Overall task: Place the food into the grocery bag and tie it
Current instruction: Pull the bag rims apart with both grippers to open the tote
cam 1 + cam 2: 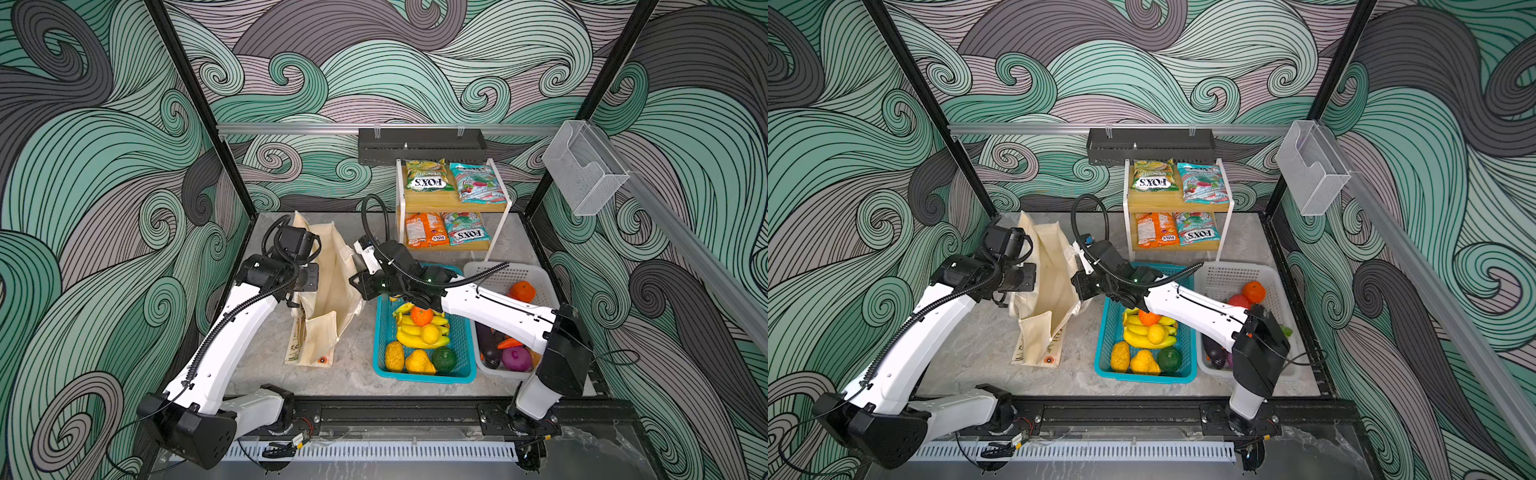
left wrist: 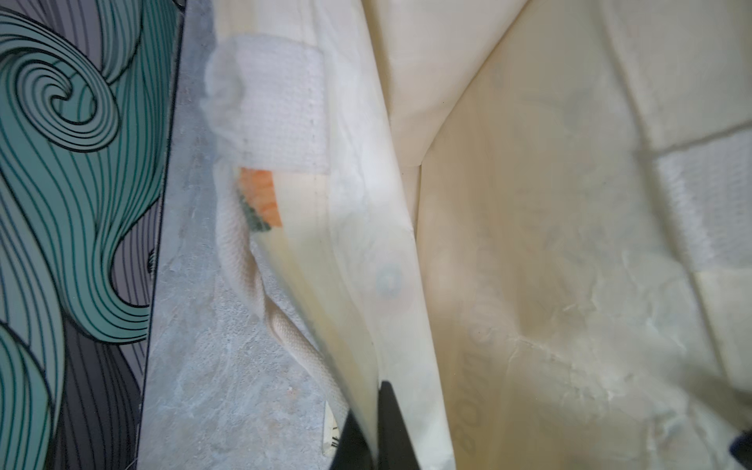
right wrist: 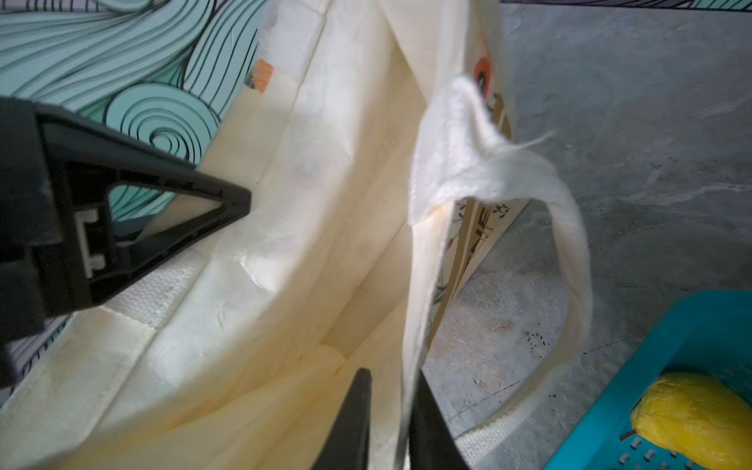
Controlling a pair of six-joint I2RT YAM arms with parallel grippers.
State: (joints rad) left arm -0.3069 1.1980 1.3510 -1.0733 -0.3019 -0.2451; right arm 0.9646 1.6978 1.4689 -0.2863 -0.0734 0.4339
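Observation:
The cream grocery bag (image 1: pixel 332 286) (image 1: pixel 1050 282) stands open on the grey floor, left of the baskets. My left gripper (image 1: pixel 305 286) (image 2: pixel 376 427) is shut on the bag's left rim, with cloth pinched between its fingers. My right gripper (image 1: pixel 358 284) (image 3: pixel 390 407) is closing on the opposite rim, beside a loose handle strap (image 3: pixel 569 252). The bag's inside shows only bare cloth. Food lies outside it: bananas (image 1: pixel 415 332) and an orange (image 1: pixel 422 316) in the teal basket (image 1: pixel 424 376), an eggplant (image 1: pixel 488 345) in the white basket (image 1: pixel 515 270), and FOX'S packets (image 1: pixel 428 176) on the shelf.
A two-tier wooden shelf (image 1: pixel 453 203) stands at the back right, under a black wall tray (image 1: pixel 419 145). A clear plastic holder (image 1: pixel 582 174) hangs on the right rail. The right arm's forearm stretches over both baskets. Patterned walls close in the left, back and right.

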